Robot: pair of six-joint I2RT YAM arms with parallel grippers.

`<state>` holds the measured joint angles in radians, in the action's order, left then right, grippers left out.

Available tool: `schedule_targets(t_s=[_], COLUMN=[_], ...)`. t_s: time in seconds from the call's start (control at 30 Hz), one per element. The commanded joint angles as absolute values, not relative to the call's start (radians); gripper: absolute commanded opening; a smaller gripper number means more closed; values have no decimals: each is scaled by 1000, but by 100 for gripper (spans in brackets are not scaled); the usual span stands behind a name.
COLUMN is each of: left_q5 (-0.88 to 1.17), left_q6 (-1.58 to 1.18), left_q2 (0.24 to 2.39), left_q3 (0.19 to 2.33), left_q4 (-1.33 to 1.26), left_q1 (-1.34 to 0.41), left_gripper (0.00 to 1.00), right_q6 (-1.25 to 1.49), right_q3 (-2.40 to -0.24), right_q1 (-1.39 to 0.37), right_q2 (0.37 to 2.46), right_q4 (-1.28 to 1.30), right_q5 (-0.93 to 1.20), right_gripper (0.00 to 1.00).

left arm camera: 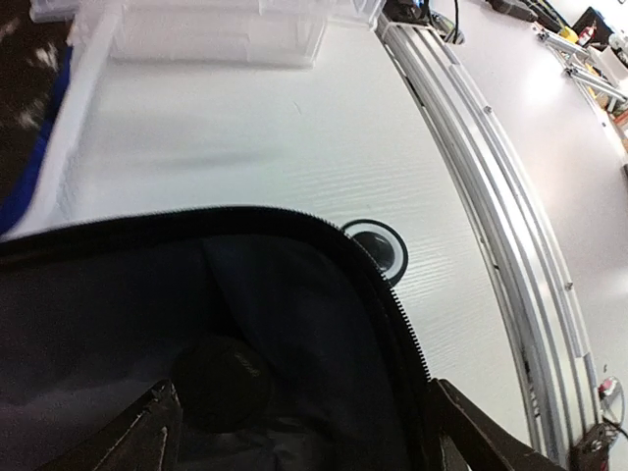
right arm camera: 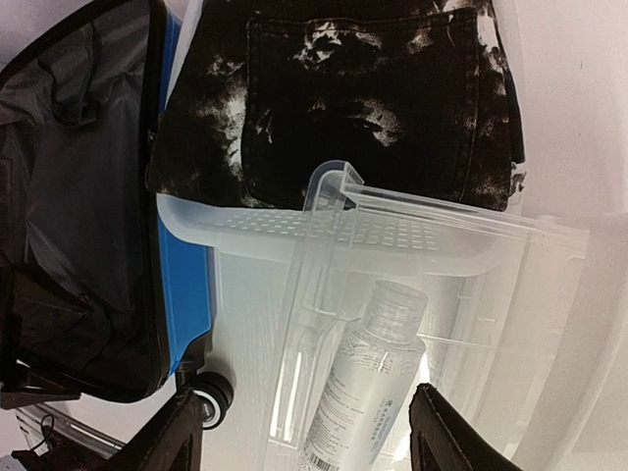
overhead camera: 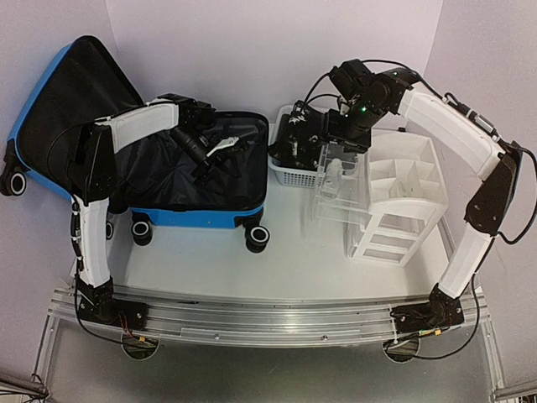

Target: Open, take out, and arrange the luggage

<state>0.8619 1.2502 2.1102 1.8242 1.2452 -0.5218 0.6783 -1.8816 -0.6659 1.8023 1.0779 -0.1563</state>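
The suitcase [overhead camera: 193, 218] lies open on the left side of the table [overhead camera: 277, 269], its base flat with the black lining facing up and its lid [overhead camera: 67, 92] tipped up and back to the left. The left gripper [overhead camera: 210, 151] reaches down into the open base. In the left wrist view its fingers [left arm camera: 132, 442] stand apart over the lining, just inside the zipper edge, with nothing clamped between them. One wheel [left arm camera: 378, 247] shows just outside that edge.

The right gripper [overhead camera: 323, 143] hangs to the right of the suitcase, just past a white basket [right arm camera: 294, 231] that sits just beside the blue shell. A black-and-white garment [right arm camera: 343, 88] lies in the basket. In the right wrist view this gripper's fingers [right arm camera: 177, 442] are spread wide on either side of a clear bottle [right arm camera: 368, 373], which lies in a clear bin [right arm camera: 324, 186]; they do not touch it. A white organizer [overhead camera: 403, 193] stands further right.
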Motion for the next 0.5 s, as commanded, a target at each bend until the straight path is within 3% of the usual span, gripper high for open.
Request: schedule_targets(t_s=[0.0, 0.13, 0.23, 0.37, 0.47], left_q5=[997, 915, 698, 547, 570], left_q6=[1462, 1124, 857, 850, 987], left_q2=[2122, 2098, 2063, 2098, 2092], left_q3=[1978, 1917, 1766, 1733, 1681], left_q4=[1566, 1206, 848, 769, 778], left_q1=[-503, -495, -499, -509, -520], left_gripper=[84, 82, 82, 87, 99], right_q6=[661, 652, 649, 651, 656], right_q3=[-1894, -1912, -1911, -1899, -1891], right_q1=[-661, -661, -661, -661, -661], right_q2=[1796, 1814, 1810, 1801, 1803], right_q4=[1086, 1086, 1087, 1087, 1086], right_q5=[-130, -121, -125, -126, -120], right_gripper=[64, 64, 64, 64, 64])
